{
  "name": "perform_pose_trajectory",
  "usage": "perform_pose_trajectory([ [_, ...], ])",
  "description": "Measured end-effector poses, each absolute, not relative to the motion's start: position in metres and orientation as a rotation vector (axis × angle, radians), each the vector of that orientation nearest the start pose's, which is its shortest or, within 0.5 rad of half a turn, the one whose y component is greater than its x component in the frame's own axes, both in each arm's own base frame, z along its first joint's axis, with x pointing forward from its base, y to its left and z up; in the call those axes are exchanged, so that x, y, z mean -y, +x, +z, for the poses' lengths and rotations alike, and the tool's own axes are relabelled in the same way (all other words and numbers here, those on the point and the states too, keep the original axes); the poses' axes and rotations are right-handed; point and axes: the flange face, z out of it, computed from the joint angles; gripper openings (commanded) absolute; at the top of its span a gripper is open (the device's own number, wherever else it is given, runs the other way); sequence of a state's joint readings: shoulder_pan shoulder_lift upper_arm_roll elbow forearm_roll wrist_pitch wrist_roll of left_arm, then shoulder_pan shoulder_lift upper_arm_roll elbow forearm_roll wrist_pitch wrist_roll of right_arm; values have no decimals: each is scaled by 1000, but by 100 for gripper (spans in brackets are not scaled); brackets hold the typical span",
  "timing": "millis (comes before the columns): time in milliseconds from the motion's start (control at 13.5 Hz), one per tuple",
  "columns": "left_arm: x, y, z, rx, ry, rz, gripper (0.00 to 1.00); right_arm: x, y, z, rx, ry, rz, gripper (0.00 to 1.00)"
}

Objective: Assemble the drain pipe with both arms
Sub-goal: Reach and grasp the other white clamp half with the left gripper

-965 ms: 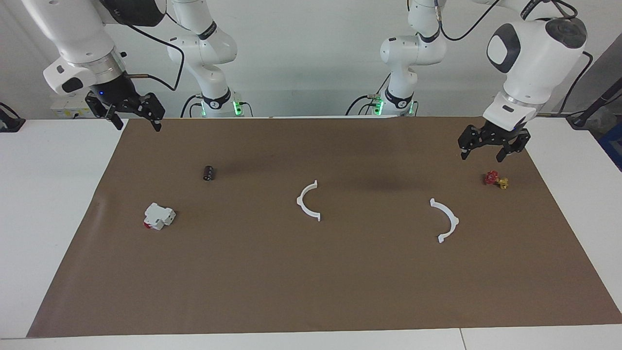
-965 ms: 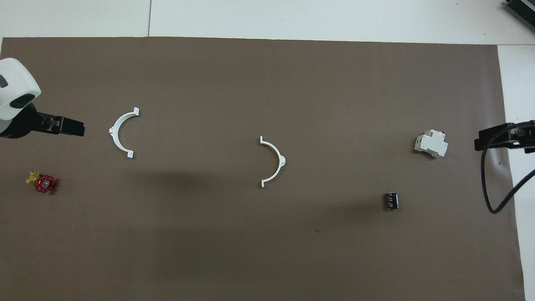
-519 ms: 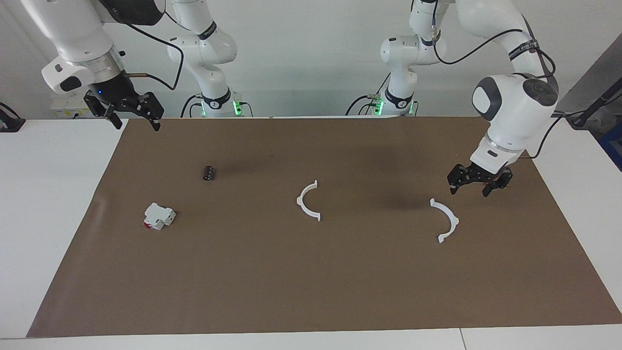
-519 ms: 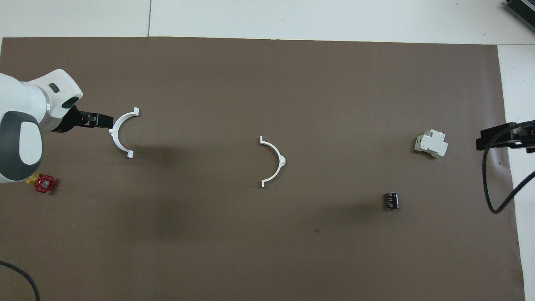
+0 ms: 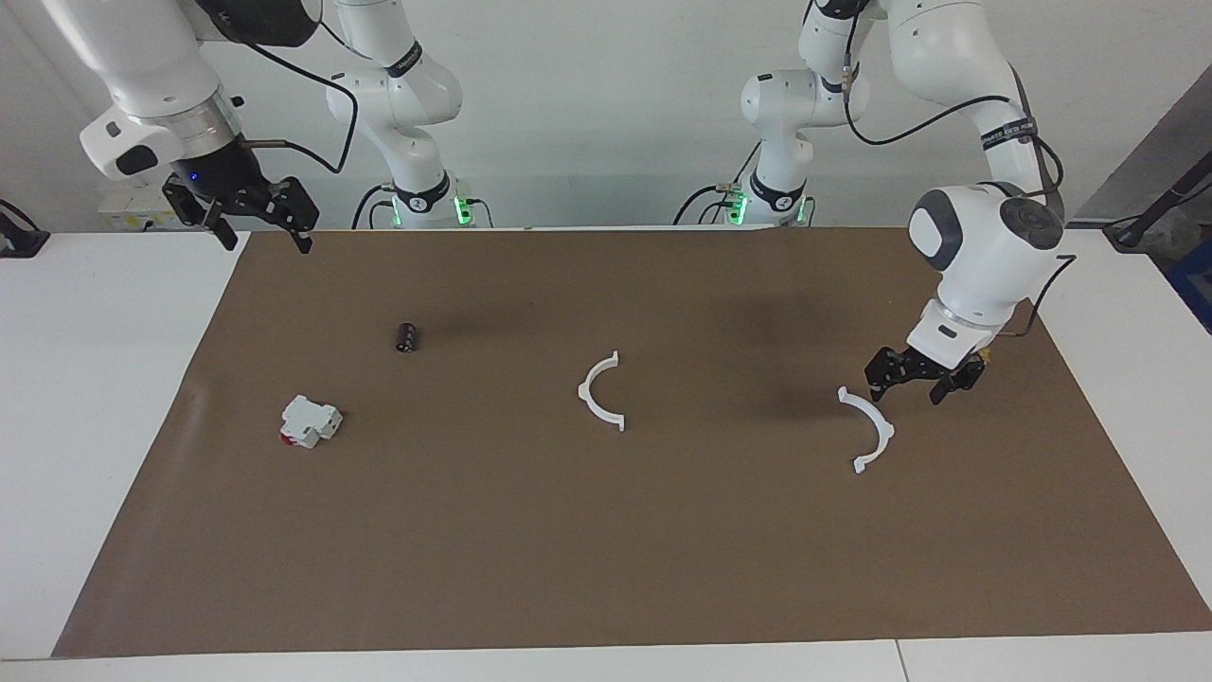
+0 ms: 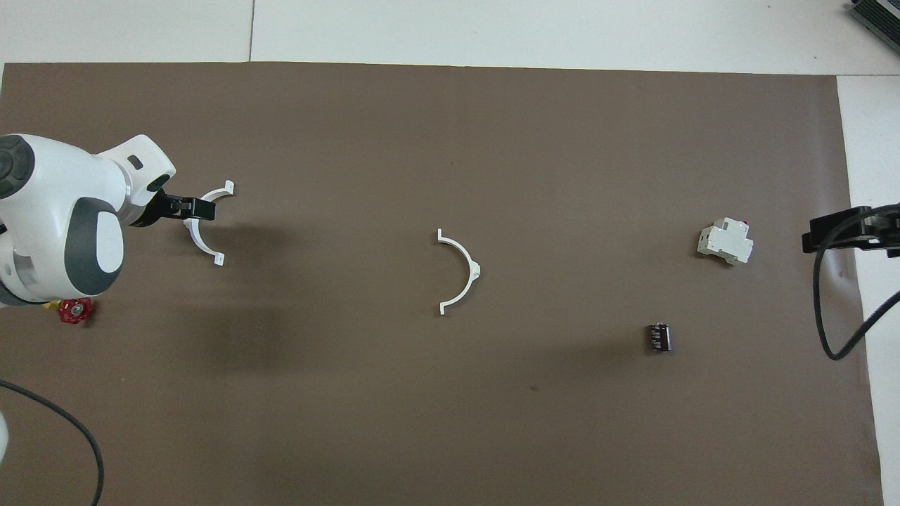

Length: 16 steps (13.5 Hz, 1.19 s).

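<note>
A white bench [image 5: 95,398] carries a large brown paper mat [image 5: 606,530]. The glossy white left arm [image 5: 985,246] reaches down over the mat at its own end, its black left gripper [image 5: 915,386] hanging just above one thin white plastic half-ring arc [image 5: 869,428], jaws apart, not touching it. The glossy white right arm [image 5: 161,85] waits raised over the mat's corner at its own end, right gripper [image 5: 258,234] with jaws apart and empty. The second white half-ring arc [image 5: 600,390] lies mid-mat, well apart from the first. A white blocky part with a red end [image 5: 309,421] and a small dark cylinder [image 5: 406,337] lie toward the right arm's end. A small red-and-yellow valve [image 6: 74,310] peeks out by the left arm.
</note>
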<state>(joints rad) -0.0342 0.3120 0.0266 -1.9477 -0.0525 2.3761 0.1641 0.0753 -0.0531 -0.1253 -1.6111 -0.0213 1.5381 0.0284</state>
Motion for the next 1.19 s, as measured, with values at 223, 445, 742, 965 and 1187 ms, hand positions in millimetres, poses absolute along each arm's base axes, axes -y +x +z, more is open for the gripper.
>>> perform_pose_trajectory([
  [223, 6, 628, 307, -216, -3147, -189, 100, 31, 534, 631, -124, -3153, 32, 100],
  [445, 0, 626, 300, -203, -3147, -182, 88, 31, 534, 631, -124, -3153, 32, 100],
  [742, -4, 625, 298, -195, -3148, -175, 48, 31, 534, 631, -124, -3153, 32, 100],
  [965, -2, 624, 298, -197, -3151, -170, 10, 31, 534, 631, -124, -3153, 32, 100],
  [1187, 1, 624, 299, -199, -3156, -167, 0, 31, 534, 631, -124, -3153, 32, 100],
])
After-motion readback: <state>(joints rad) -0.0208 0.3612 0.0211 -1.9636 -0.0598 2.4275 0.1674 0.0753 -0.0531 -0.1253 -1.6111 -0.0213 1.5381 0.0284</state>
